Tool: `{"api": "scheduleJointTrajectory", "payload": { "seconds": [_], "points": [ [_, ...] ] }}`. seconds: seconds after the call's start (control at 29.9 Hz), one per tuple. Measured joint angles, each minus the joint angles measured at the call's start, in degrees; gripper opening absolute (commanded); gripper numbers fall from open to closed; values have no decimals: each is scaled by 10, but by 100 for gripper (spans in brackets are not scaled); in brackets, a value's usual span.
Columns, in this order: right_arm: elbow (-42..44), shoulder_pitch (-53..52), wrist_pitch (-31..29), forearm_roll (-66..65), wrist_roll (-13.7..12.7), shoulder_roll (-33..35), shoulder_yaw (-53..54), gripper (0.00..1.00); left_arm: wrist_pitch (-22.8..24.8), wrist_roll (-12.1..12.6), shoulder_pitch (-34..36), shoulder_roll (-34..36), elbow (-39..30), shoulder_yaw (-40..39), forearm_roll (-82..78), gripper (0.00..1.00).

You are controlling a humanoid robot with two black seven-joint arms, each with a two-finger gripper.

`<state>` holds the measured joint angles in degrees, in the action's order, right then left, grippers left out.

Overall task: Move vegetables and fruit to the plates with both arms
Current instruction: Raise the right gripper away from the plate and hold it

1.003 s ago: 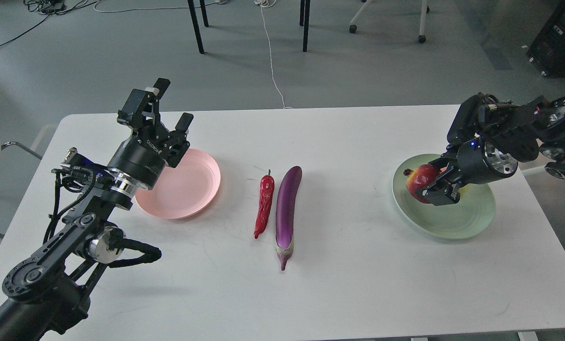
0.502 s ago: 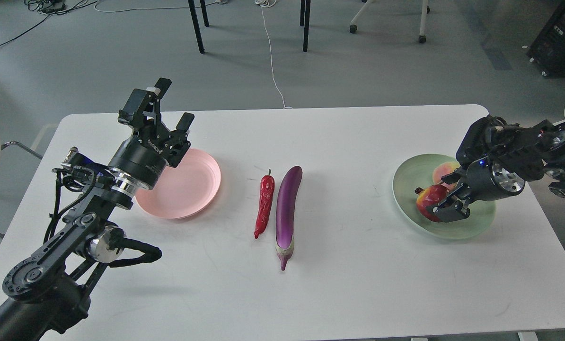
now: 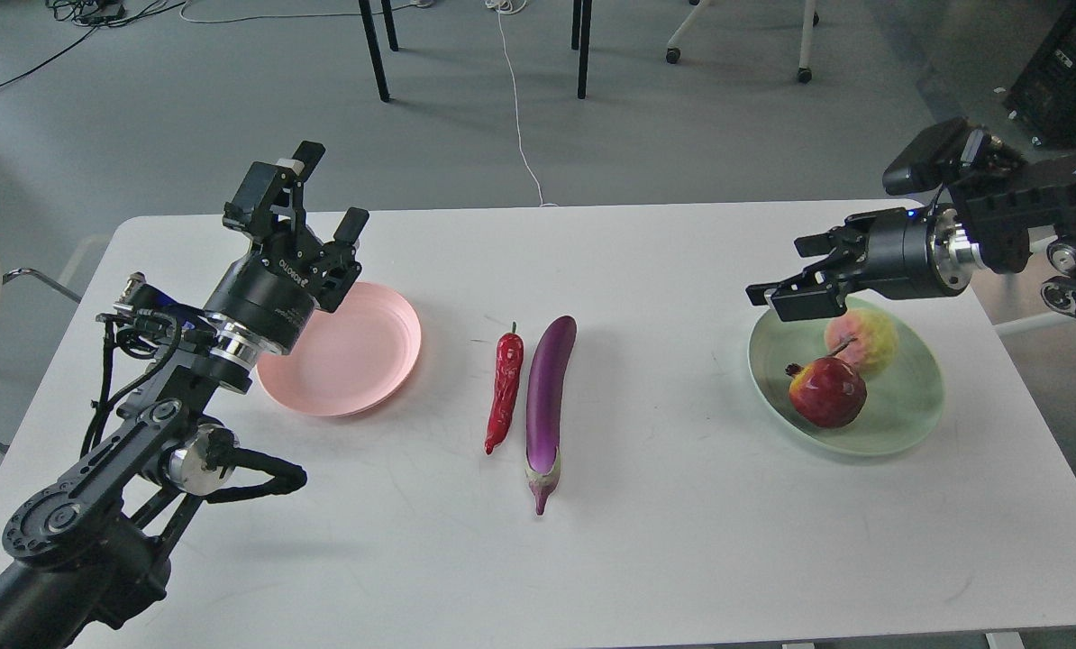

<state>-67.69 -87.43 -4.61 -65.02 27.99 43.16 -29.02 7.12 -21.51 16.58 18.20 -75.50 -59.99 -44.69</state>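
Observation:
The purple eggplant [image 3: 547, 406] and the red chili pepper [image 3: 504, 389] lie side by side at the table's middle. The dark red pomegranate-like fruit [image 3: 827, 390] and the yellow-green blushed fruit [image 3: 862, 339] sit together in the pale green plate [image 3: 907, 415] at the right. The pink plate [image 3: 358, 361] at the left holds nothing. My right gripper [image 3: 786, 270] is open and empty, raised above the green plate's far left rim. My left gripper [image 3: 326, 194] is open and empty, up above the pink plate's far left edge.
The white table [image 3: 682, 541] has its far edge behind the plates and its right edge close to the green plate. Chair and table legs [image 3: 583, 45] and a white cable [image 3: 515, 99] are on the floor beyond.
My right gripper carried the dark red fruit down into the green plate, let go of it, opened, and rose up and back. My left arm barely moved.

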Motion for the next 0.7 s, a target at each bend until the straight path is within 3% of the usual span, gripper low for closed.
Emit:
{"api": "scheduleJointTrajectory", "payload": {
  "seconds": [0.2, 0.4, 0.54, 0.7],
  "points": [
    [5, 147, 3, 288, 0, 10, 160, 97, 0, -1, 7, 3, -5, 18, -27, 98],
    [3, 340, -17, 495, 0, 6, 369, 98, 0, 0, 15, 12, -30, 43, -166, 98],
    [12, 421, -80, 594, 0, 3, 460, 98, 0, 10, 43, 44, -44, 105, -286, 98],
    [44, 468, -199, 663, 0, 3, 497, 98, 28, 59, 169, 88, -45, 249, -422, 98]
  ]
}}
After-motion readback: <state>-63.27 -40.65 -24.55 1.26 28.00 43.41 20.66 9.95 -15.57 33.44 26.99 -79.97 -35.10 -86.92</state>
